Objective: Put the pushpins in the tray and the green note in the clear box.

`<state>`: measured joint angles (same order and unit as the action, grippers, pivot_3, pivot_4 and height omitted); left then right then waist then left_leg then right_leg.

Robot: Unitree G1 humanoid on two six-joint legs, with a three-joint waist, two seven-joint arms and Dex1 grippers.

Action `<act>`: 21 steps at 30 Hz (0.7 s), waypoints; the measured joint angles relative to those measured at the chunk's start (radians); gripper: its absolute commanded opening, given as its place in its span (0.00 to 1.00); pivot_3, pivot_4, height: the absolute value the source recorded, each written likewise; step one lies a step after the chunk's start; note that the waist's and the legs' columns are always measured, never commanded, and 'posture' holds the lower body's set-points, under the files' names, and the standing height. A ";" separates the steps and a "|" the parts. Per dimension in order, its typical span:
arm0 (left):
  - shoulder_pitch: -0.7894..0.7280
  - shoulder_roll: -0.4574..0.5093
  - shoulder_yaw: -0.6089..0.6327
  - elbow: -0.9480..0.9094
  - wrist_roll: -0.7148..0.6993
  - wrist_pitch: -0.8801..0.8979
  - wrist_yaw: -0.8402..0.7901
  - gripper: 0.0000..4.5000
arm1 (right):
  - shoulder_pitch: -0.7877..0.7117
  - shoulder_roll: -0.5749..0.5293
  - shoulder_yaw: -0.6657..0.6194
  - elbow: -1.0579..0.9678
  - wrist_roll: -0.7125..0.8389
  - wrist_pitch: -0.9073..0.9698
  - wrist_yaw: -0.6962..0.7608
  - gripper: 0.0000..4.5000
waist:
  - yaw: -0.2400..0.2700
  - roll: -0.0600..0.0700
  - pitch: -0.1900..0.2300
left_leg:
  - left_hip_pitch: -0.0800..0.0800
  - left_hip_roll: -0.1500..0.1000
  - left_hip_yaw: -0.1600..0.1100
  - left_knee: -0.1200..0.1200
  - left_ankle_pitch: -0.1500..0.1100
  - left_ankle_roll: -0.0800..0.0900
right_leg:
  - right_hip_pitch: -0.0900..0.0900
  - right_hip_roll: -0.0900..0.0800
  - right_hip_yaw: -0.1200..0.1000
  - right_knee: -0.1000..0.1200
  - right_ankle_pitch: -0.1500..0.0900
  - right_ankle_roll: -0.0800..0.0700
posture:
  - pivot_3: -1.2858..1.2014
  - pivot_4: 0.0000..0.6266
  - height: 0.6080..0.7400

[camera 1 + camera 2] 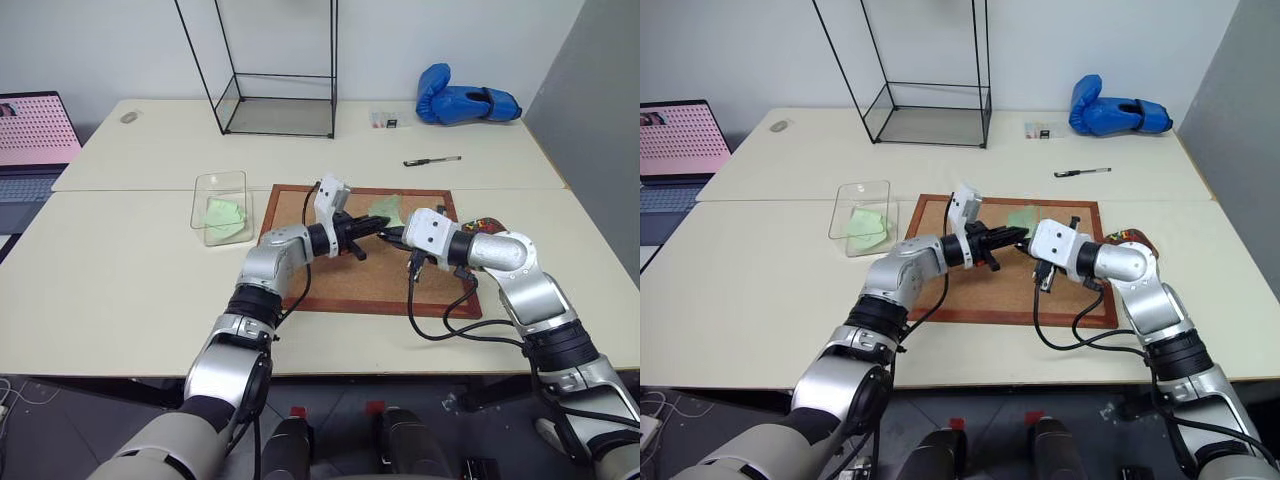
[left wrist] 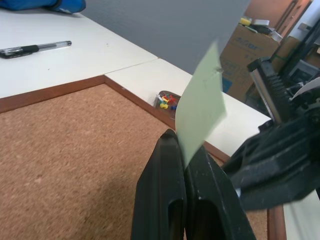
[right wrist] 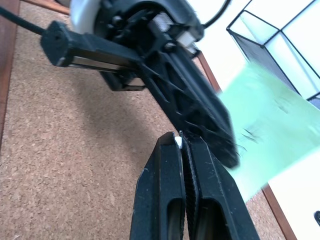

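Currently: left gripper (image 2: 186, 150) clamped on green note (image 2: 202, 107) above corkboard (image 1: 310, 280) | right gripper (image 3: 182, 142) pinched on tiny white pushpin (image 3: 177, 141) | risks: note tearing or slipping en route to clear box (image 1: 222, 205); pin dropping short of tray (image 2: 167, 100).

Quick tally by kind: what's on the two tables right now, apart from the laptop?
Pale green paper notes: 2, one in the left gripper, one in the clear plastic box
Wood-framed corkboard: 1
Small dark pin tray: 1
Black wire-framed glass case: 1
Black pen: 1
Blue boxing glove: 1
Total listed: 7
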<state>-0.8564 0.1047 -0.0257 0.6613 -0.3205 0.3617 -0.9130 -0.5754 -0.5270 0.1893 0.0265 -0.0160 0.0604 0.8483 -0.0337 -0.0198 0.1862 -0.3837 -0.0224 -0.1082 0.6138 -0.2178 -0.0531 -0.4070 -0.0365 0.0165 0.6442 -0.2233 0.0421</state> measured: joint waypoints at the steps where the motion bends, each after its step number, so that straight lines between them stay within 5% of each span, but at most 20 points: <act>1: 0.006 0.000 0.000 0.000 0.002 -0.001 0.004 0.01 | 0.000 0.000 -0.013 -0.012 0.009 0.007 -0.002 0.00 | 0.000 0.000 0.000 | 0.000 0.000 0.000 0.000 0.000 0.000 | 0.000 0.000 0.000 0.000 0.000 0.000 | 0.52 0.24 1.00; 8: 0.036 0.002 0.017 0.000 0.017 -0.030 0.074 0.01 | 0.059 0.018 -0.116 -0.155 0.159 0.162 -0.028 0.00 | 0.002 0.000 0.000 | 0.000 0.000 0.000 0.000 0.000 0.000 | 0.000 0.000 0.000 0.000 0.000 0.000 | 0.52 0.24 1.00; 21: 0.089 0.021 0.032 -0.122 0.007 0.016 0.093 0.01 | 0.158 -0.059 -0.214 -0.139 0.181 0.252 -0.107 0.00 | 0.002 0.000 0.000 | 0.000 0.000 0.000 0.000 0.000 0.000 | 0.000 0.000 0.000 0.000 0.000 0.000 | 0.52 0.24 1.00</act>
<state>-0.7677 0.1261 0.0064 0.5393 -0.3133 0.3778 -0.8200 -0.4175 -0.5865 -0.0251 -0.1124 0.1646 0.3122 0.7414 -0.0317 -0.0199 0.1862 -0.3840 -0.0225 -0.1082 0.6138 -0.2179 -0.0530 -0.4070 -0.0366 0.0165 0.6441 -0.2233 0.0421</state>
